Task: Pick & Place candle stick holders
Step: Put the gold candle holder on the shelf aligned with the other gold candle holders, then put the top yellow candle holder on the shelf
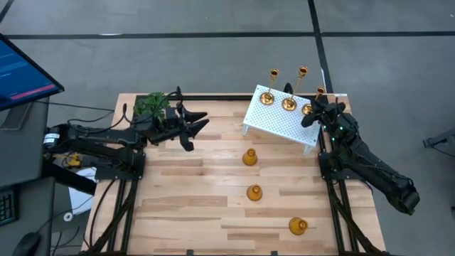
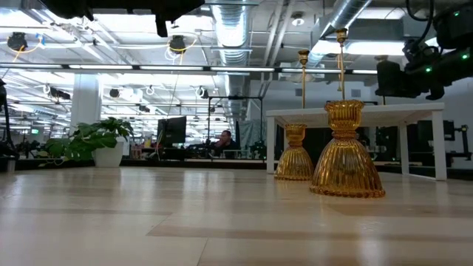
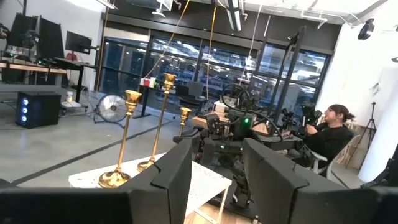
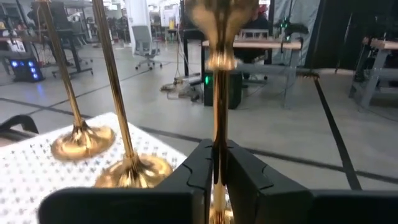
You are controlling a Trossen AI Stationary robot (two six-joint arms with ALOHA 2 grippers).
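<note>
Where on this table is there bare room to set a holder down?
Bare wood lies left of the three squat holders, below the left hand. The white stand is crowded: three tall sticks, right hand shut on one.

Three tall sticks up on the stand, three short holders down on the table.

The stand (image 1: 281, 122) sits at the table's (image 1: 178, 206) back right, with the tall sticks (image 1: 288, 103) in a row on it. The right gripper (image 1: 313, 112) is at the rightmost stick. The short holders (image 1: 254, 192) lie in a slanted line in front. The plant (image 1: 151, 105) sits back left, probably just beside the left gripper (image 1: 190, 128).
</note>
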